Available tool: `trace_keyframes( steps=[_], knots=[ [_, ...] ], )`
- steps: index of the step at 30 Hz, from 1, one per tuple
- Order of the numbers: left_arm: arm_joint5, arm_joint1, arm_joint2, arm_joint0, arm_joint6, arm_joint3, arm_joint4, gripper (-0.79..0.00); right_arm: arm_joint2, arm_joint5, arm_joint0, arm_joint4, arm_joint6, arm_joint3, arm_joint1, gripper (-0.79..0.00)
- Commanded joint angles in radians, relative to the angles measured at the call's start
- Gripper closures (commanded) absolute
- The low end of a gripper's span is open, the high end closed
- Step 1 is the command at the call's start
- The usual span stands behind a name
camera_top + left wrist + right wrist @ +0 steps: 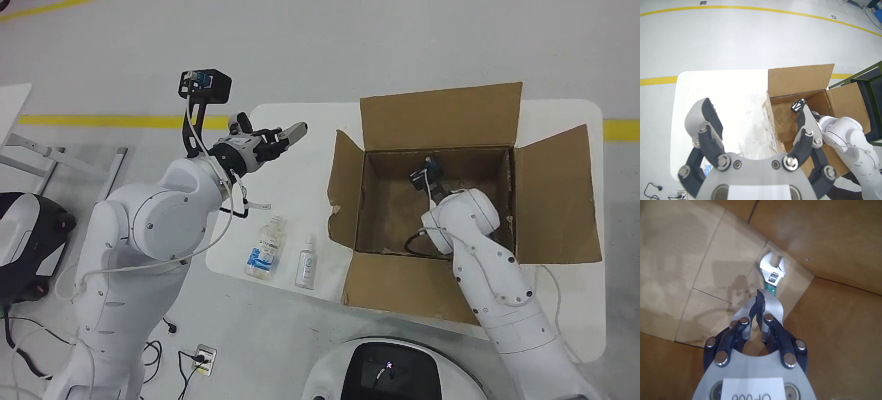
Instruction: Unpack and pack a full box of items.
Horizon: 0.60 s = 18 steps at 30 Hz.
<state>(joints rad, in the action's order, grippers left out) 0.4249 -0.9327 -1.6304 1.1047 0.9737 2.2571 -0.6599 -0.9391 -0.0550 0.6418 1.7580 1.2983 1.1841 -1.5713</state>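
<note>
Top view: cardboard box (440,118) sits on the right half of the white surface (295,190). Its flaps are folded outward, which leaves the mouth free for the right arm reaching down inside. Left of the box, twd the lower edge of the surface, a clear bottle (264,248) & a slim bottle (307,262) lie side by side, not touching each other or the box. Prob. unpacked items, parked where they don't block the opening. Left claw (285,135) hangs over the surface's upper-left area, fingers spread wide, nothing in it. It looks parked clear of the box.

Right wrist view: right claw (758,298) is low over the box floor, pads pinched almost together. A wrench (773,266), steel head & green handle, points into a floor corner at centre frame, handle end running under the fingertips. Can't tell if the handle is actually clamped or just lies behind the tips.

Judgement: unpack phase, step = getting the wrench out; the floor that shows looks bare otherwise. Risk: a tip-only hold on a head-heavy tool could let it swing or slip on the lift.
</note>
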Motion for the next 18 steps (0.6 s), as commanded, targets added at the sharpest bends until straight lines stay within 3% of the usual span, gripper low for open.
trace_keyframes(
  steps=[1,10,18],
  knots=[
    [0.000,0.000,0.000,0.000,0.000,0.000,0.000,-0.785,-0.006,0.005,-0.001,0.025,-0.002,-0.001,0.001,-0.160],
    [0.000,0.000,0.000,0.000,0.000,0.000,0.000,-0.785,-0.022,0.003,-0.041,0.048,-0.027,-0.077,-0.010,-0.240],
    [0.000,0.000,0.000,0.000,0.000,0.000,0.000,-0.785,-0.022,0.001,-0.079,0.037,-0.042,-0.164,-0.026,-0.234]
  ],
)
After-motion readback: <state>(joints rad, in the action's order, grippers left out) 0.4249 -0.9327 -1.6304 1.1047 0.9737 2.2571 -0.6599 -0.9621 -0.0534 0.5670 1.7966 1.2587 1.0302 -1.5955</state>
